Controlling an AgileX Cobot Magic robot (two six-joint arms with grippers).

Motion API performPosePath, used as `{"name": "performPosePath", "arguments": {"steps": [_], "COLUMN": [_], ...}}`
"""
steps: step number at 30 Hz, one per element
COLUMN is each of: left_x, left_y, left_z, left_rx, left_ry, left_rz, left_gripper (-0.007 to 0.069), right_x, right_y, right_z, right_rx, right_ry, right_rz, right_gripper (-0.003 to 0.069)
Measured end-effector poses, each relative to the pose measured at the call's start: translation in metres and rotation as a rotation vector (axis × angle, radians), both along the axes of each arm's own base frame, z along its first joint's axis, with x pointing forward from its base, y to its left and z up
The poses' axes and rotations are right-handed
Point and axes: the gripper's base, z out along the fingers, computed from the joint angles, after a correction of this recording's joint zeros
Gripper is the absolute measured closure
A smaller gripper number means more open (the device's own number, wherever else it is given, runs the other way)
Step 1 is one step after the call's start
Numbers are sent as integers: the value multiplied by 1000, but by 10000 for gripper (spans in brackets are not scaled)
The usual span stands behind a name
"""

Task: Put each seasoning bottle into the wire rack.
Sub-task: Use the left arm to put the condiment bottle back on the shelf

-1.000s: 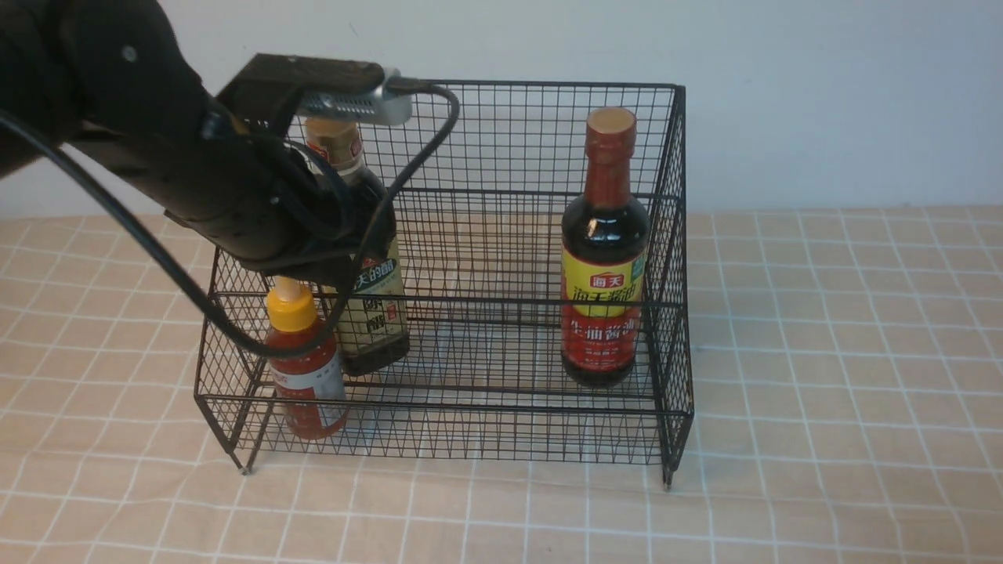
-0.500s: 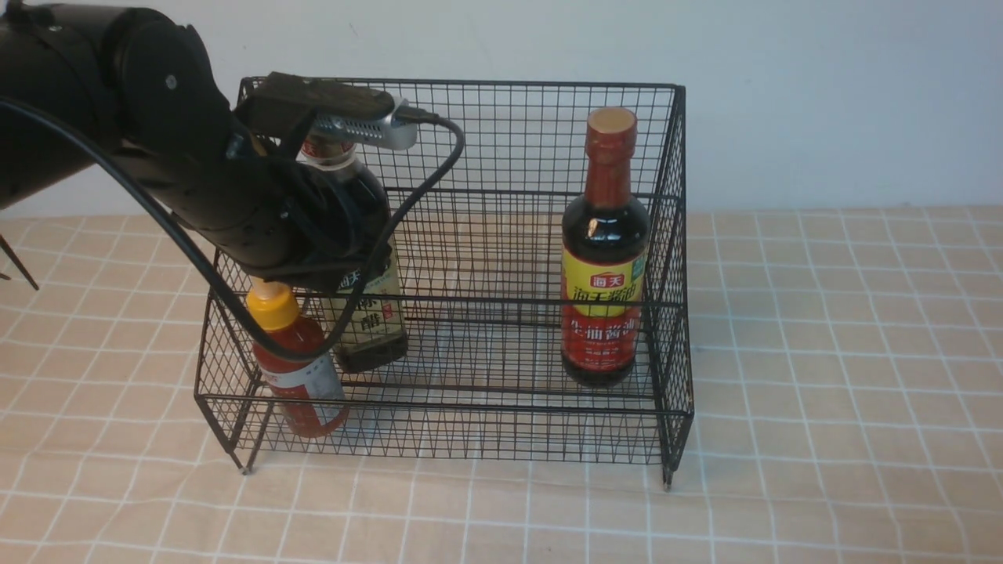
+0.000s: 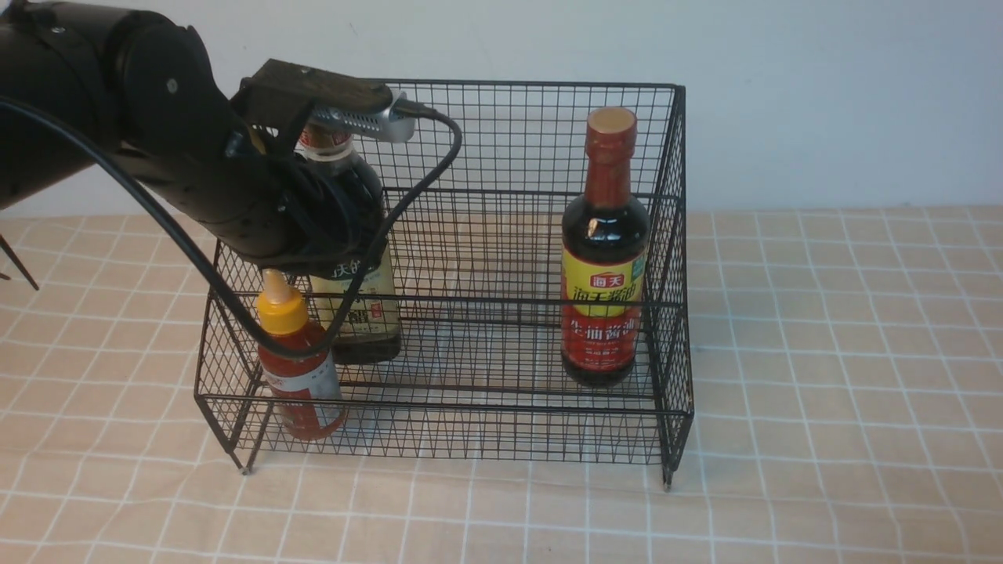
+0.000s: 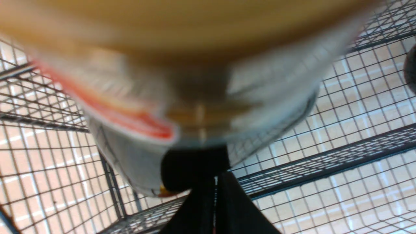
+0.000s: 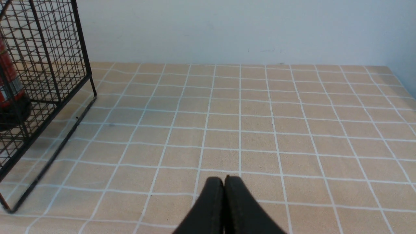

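Observation:
The black wire rack holds all three seasoning bottles. The tall dark bottle with the red neck stands at its right end. At the left end stands the larger dark bottle with the cream label, its gold cap half hidden by my left arm. The small red sauce bottle with the yellow cap stands in front of it. My left gripper is shut with nothing between its fingers, tips against the larger bottle, which blurs across the left wrist view. My right gripper is shut over bare cloth.
A beige checked cloth covers the table. The rack's side wall stands left of my right gripper in the right wrist view, with the red-necked bottle behind its mesh. A pale wall closes the back.
My left arm has barely moved. The larger bottle still leans slightly. The small red bottle shifted slightly left and straightened.

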Motion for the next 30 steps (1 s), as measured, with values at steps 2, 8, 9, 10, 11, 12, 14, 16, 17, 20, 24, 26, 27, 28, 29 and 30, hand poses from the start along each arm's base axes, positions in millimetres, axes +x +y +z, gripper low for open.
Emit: {"name": "performPosePath", "arguments": {"steps": [2,8,9,10,11,12,14,16,17,20,24,26,27,28,29,30], "left_x": [0,1,1,1,0,0,-1,-4,-5,-12,-30,-41,-44,-53,-62,-69], "left_y": [1,4,4,4,5,5,5,6,6,9,14,18,19,22,24,27], "left_z": [0,0,0,0,-1,-1,-1,0,1,12,42,57,60,70,79,86], "left_rx": [4,31,32,35,39,41,44,48,49,43,16,2,-1,-9,-17,-24], "left_ry": [-2,-8,-9,-5,1,8,20,32,33,17,-66,-108,-116,-142,-163,-184], "left_rz": [7,31,31,33,32,33,36,37,37,38,41,42,42,43,44,45], "left_gripper": [631,631,631,631,631,631,631,631,631,631,631,631,631,631,631,631], "right_x": [0,0,0,0,0,0,0,0,0,0,0,0,0,0,0,0], "right_y": [0,0,0,0,0,0,0,0,0,0,0,0,0,0,0,0], "right_z": [0,0,0,0,0,0,0,0,0,0,0,0,0,0,0,0], "right_rx": [0,0,0,0,0,0,0,0,0,0,0,0,0,0,0,0], "right_ry": [0,0,0,0,0,0,0,0,0,0,0,0,0,0,0,0], "right_rz": [0,0,0,0,0,0,0,0,0,0,0,0,0,0,0,0], "right_gripper": [673,673,673,673,673,673,673,673,673,673,673,673,673,673,673,673]}}
